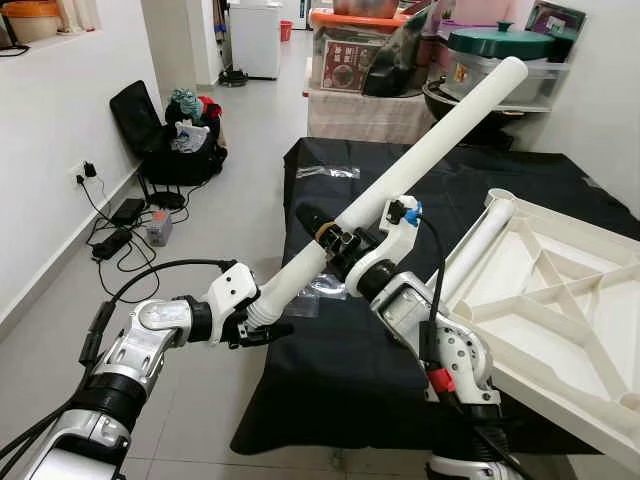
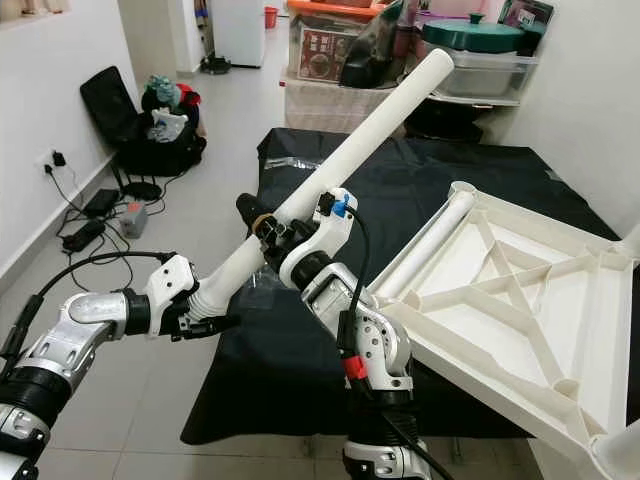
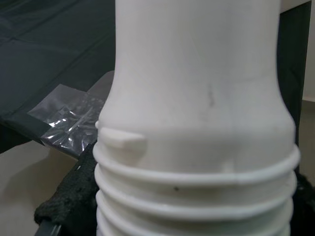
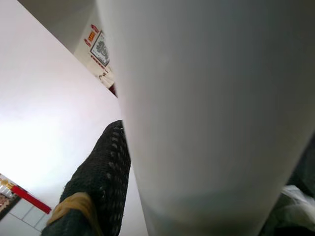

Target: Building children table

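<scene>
A long white table leg (image 1: 420, 160) slants up from lower left to upper right above the black-covered table (image 1: 330, 380). My left gripper (image 1: 262, 325) is shut on its threaded lower end (image 3: 197, 196). Higher up the tube, my right gripper (image 1: 335, 240) is shut around it; one black finger (image 4: 98, 182) lies against the tube. The white tabletop (image 1: 560, 300) lies upside down at the right, ribs up, with another leg (image 1: 480, 245) along its left edge.
A clear plastic bag (image 1: 328, 172) lies on the black cloth, another (image 3: 69, 120) near the table's left edge. Storage boxes and a green-lidded pot (image 1: 500, 45) stand behind. A black bag (image 1: 175, 140) and cables (image 1: 125, 235) are on the floor at left.
</scene>
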{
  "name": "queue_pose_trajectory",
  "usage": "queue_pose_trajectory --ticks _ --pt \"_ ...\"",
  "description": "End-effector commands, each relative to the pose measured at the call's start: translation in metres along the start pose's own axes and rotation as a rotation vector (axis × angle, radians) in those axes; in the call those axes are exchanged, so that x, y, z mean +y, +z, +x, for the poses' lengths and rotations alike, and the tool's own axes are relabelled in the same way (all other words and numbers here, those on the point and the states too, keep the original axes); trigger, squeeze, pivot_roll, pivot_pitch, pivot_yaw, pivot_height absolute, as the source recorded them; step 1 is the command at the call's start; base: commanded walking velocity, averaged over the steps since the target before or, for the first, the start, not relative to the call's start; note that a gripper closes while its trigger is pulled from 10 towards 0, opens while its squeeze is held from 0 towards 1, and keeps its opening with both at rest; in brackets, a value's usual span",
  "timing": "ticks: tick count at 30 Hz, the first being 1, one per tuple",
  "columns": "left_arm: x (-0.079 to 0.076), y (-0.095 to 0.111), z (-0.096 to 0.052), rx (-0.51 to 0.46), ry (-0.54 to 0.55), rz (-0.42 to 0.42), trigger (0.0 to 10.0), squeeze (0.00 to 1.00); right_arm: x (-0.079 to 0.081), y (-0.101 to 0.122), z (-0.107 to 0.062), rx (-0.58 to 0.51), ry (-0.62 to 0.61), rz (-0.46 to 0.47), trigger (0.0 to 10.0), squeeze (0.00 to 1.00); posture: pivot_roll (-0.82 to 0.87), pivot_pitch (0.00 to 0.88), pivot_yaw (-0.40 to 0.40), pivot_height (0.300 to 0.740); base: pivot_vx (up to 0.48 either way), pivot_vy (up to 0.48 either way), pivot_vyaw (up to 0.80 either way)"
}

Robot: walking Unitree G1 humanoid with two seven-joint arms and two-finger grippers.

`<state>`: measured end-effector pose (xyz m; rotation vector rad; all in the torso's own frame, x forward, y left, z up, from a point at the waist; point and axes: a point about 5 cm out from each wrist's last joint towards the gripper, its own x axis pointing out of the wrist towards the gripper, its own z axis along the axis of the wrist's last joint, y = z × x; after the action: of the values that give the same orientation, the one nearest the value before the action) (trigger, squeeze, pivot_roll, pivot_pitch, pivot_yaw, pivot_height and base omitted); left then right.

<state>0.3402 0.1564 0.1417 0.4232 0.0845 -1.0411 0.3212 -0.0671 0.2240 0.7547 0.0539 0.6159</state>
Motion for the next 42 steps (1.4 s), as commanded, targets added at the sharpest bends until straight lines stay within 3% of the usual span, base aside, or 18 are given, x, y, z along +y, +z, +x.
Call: queue_pose_trajectory --ticks 1,14,15,17,19,21,22,23,32,33,39,42 --pt "0.000 0.005 0.003 -0.017 -0.017 0.026 10.0 0.00 0.003 -0.012 0.000 0.015 0.001 0.030 10.0 0.00 0.06 0.000 -0.053 0.740 0.000 0.000 0.00" --pt "-0.002 0.008 0.007 -0.033 -0.028 0.022 10.0 0.00 -0.007 -0.026 0.003 -0.036 -0.109 0.039 10.0 0.00 0.06 0.000 -0.052 0.740 0.000 0.000 0.00" --pt "-0.002 0.008 0.008 -0.035 -0.029 0.022 10.0 0.00 -0.008 -0.028 0.004 -0.042 -0.121 0.046 9.0 0.00 0.06 0.000 -0.054 0.740 0.000 0.000 0.00" --pt "-0.002 0.008 0.008 -0.037 -0.029 0.022 10.0 0.00 -0.009 -0.029 0.004 -0.041 -0.124 0.047 9.0 0.00 0.06 0.000 -0.054 0.740 0.000 0.000 0.00" --pt "-0.003 0.009 0.009 -0.039 -0.029 0.020 10.0 0.00 -0.010 -0.031 0.004 -0.044 -0.135 0.058 5.5 0.00 0.06 0.000 -0.055 0.740 0.000 0.000 0.00" --pt "-0.003 0.009 0.009 -0.040 -0.028 0.019 10.0 0.00 -0.011 -0.031 0.004 -0.046 -0.141 0.063 5.5 0.00 0.06 0.000 -0.055 0.740 0.000 0.000 0.00" --pt "-0.003 0.009 0.009 -0.042 -0.028 0.019 10.0 0.00 -0.012 -0.032 0.004 -0.051 -0.148 0.070 1.8 0.00 0.06 0.000 -0.056 0.740 0.000 0.000 0.00" --pt "-0.003 0.009 0.009 -0.043 -0.027 0.019 10.0 0.00 -0.012 -0.032 0.004 -0.055 -0.152 0.075 0.0 0.00 0.06 0.000 -0.056 0.740 0.000 0.000 0.00" --pt "-0.003 0.012 0.011 -0.059 -0.027 0.011 10.0 0.00 -0.013 -0.033 0.004 -0.082 -0.158 0.118 0.0 0.00 0.06 0.000 -0.055 0.740 0.000 0.000 0.00" --pt "-0.002 0.013 0.011 -0.074 -0.025 -0.001 10.0 1.00 -0.013 -0.034 0.004 -0.086 -0.159 0.120 0.0 0.00 0.06 0.000 -0.054 0.740 0.000 0.000 0.00" --pt "-0.002 0.015 0.010 -0.104 -0.037 -0.020 10.0 1.00 -0.013 -0.032 0.004 -0.095 -0.161 0.118 0.0 0.00 0.06 0.000 -0.054 0.740 0.000 0.000 0.00" --pt "0.003 0.021 0.006 -0.153 -0.010 -0.039 10.0 1.00 -0.020 -0.019 0.002 -0.143 -0.192 0.034 0.0 0.00 0.06 0.000 -0.054 0.740 0.000 0.000 0.00"
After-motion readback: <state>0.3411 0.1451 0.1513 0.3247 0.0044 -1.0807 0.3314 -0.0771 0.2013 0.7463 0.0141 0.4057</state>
